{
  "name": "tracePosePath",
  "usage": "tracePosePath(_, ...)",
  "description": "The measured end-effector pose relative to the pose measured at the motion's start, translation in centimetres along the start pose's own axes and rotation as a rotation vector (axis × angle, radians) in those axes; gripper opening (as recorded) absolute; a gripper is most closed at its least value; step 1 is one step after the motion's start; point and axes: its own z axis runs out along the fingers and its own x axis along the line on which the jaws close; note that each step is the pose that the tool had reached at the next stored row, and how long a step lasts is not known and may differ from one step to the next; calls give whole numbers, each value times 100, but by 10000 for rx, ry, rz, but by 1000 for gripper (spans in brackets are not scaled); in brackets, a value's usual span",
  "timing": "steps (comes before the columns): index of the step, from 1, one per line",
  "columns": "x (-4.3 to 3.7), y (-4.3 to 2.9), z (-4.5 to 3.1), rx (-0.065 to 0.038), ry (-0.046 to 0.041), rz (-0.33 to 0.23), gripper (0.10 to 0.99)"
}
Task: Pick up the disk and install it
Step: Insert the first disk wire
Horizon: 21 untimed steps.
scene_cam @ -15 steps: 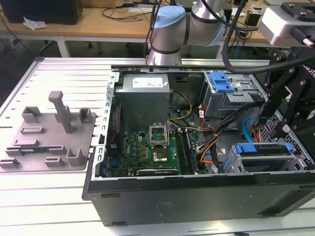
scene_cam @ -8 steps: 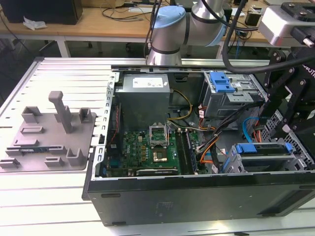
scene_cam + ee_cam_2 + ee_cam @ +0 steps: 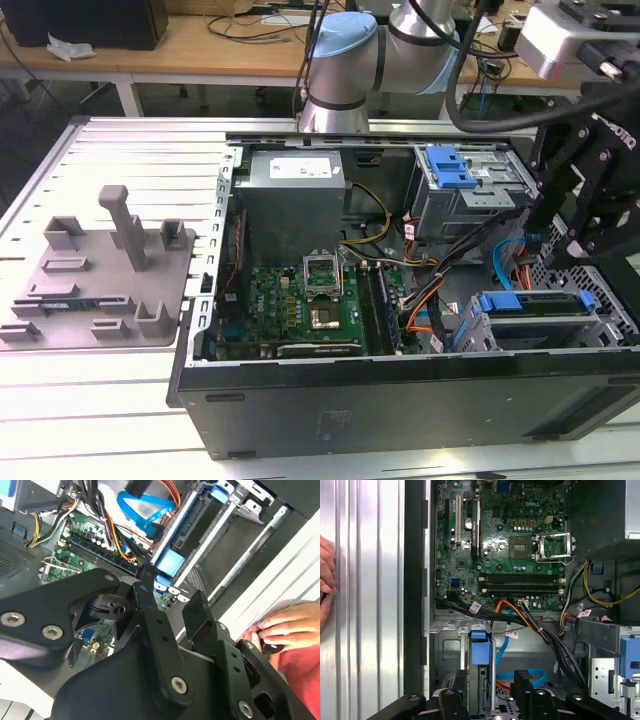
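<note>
The disk (image 3: 535, 302) sits on edge in the drive cage at the case's front corner, on the exterior view's right; its bright blue carrier edge faces up. Both wrist views show the carrier's blue tab (image 3: 480, 650) (image 3: 170, 562) in the bay's slot. My black gripper (image 3: 580, 260) hangs just above that cage. In the first wrist view the gripper (image 3: 490, 692) is open, with one finger (image 3: 457, 700) on each side of the carrier's line and apart from it. The second wrist view shows the gripper (image 3: 172, 605) spread the same way above the tab.
The open computer case (image 3: 300, 420) lies on a slatted metal table. Inside it are the motherboard (image 3: 300, 300), loose cables (image 3: 440, 290) and a second grey cage with a blue latch (image 3: 450, 165). A grey fixture (image 3: 100, 270) lies at the left. A person's hand (image 3: 285, 627) (image 3: 325, 580) rests on the table beside the case.
</note>
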Motion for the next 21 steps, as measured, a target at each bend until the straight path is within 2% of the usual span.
tracePosePath(1, -117, -1, 0, -5, 668, 6, 502)
tracePosePath(2, -165, -1, 1, -7, 1106, 10, 502)
tracePosePath(5, -230, -1, 2, -11, 1689, 14, 502)
tracePosePath(7, -337, -2, 1, -17, 2372, 19, 502)
tracePosePath(8, -377, -2, 0, -18, 2545, 21, 502)
tracePosePath(9, -445, -3, 0, -20, 2759, 22, 502)
tracePosePath(10, -515, -5, -1, -21, 2911, 24, 502)
tracePosePath(11, -583, -8, -1, -21, 3006, 23, 502)
tracePosePath(12, -686, -15, 0, -21, 3091, 26, 502)
tracePosePath(14, -791, -46, -1, -21, 3148, 25, 502)
tracePosePath(16, -835, -108, 1, -30, 3165, 25, 502)
tracePosePath(21, -892, -377, 10, -100, 3173, 13, 502)
